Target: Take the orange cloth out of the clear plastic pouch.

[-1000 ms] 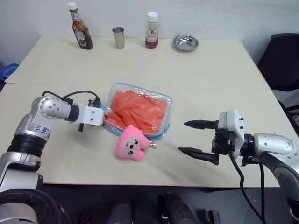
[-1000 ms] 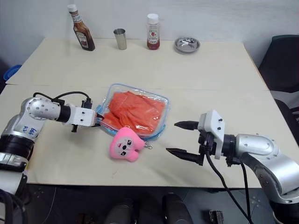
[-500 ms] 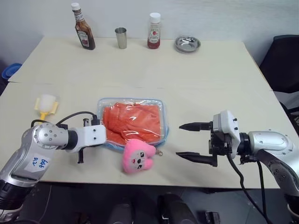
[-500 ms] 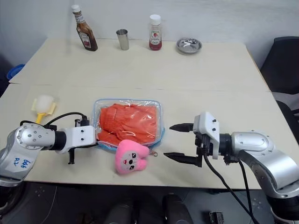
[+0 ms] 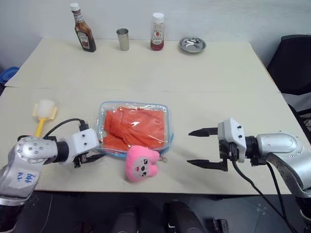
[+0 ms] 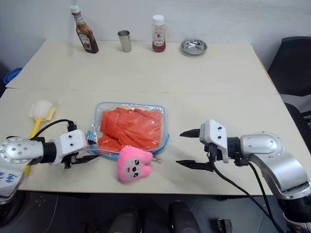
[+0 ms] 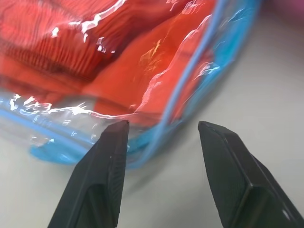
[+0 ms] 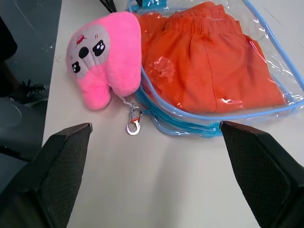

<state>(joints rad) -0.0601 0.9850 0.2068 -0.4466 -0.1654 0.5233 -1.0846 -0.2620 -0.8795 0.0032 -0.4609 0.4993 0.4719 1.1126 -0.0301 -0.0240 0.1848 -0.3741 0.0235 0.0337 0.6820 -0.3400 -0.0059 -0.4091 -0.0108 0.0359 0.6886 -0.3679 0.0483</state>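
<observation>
Orange cloth [image 5: 134,127] lies sealed inside the clear plastic pouch [image 5: 165,112], flat on the tabletop [image 5: 204,82]. Left claw [image 5: 97,156] sits spread at the pouch's near left corner, gripping nothing. Right claw [image 5: 193,147] hovers wide apart, right of a pink plush toy [image 5: 141,163].

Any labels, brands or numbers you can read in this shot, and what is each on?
Nothing is legible enough to quote.
Brown sauce bottle: label too small to read.
Red sauce bottle: label too small to read.
White sticker on the left arm: blue handwriting, too blurred to read.
</observation>
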